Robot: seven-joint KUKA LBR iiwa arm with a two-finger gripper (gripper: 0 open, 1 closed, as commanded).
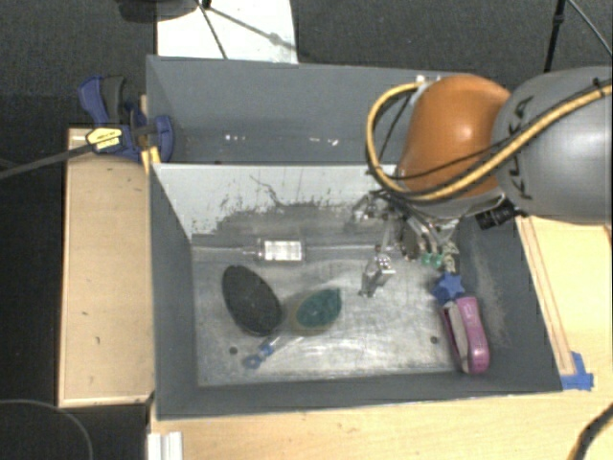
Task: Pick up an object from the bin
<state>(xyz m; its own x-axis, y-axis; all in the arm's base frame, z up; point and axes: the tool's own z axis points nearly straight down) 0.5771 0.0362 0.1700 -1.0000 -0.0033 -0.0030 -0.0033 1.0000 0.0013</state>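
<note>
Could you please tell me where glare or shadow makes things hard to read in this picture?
Camera view: the bin's floor shines in pale streaks, so the clear bottle nearly merges into that glare; the dark oval pad stands out plainly; the end effector sits in shade beneath the arm's orange cover.
</note>
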